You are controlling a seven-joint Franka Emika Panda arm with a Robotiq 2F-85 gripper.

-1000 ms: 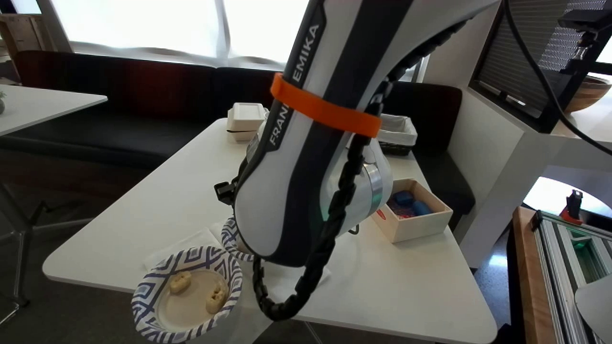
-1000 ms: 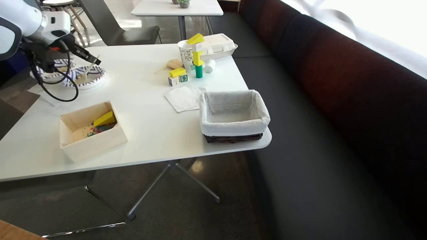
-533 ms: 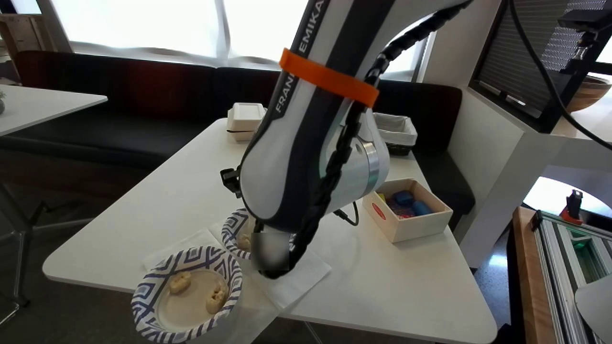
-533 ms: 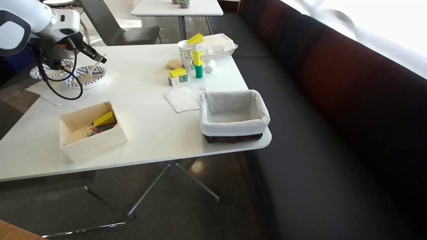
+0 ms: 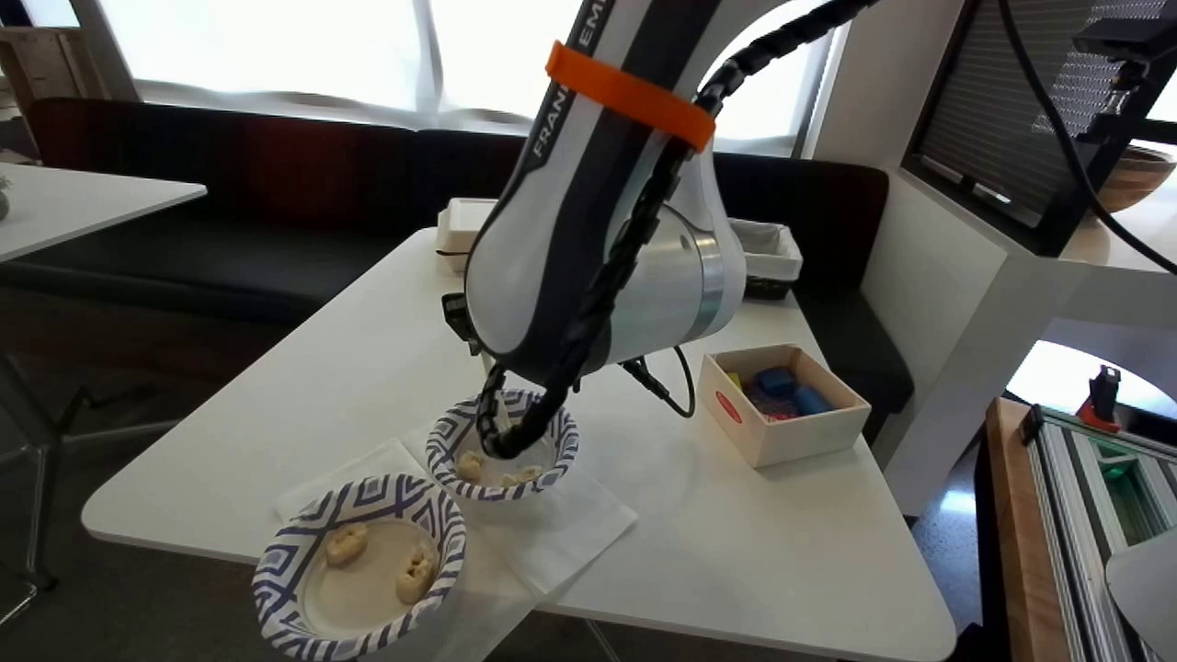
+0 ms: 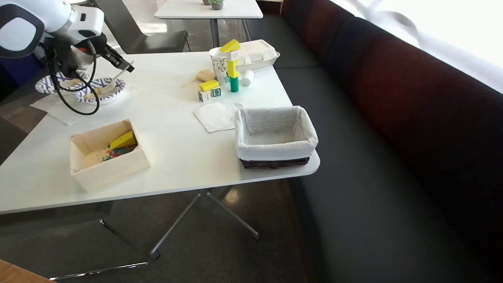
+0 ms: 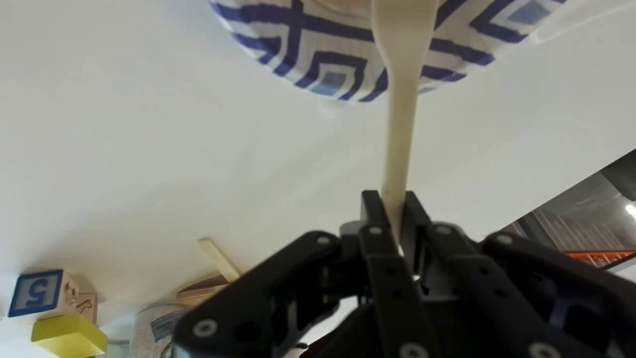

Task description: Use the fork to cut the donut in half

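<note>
In an exterior view I see blue-patterned paper bowls (image 5: 279, 588) holding lumpy, pale donut pieces (image 5: 346, 544); in an exterior view, an off-white fork (image 6: 112, 83) tilts over one. In the wrist view, the black gripper (image 7: 392, 199) pinches the fork's handle.

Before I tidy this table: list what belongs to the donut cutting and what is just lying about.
For the job:
gripper
fork in its grip, tines unclear
bowl beneath it
pale pieces inside, presumably donut

Lying about:
wooden box
lined basket
paper cup
white carton
second bowl, seemingly
</note>
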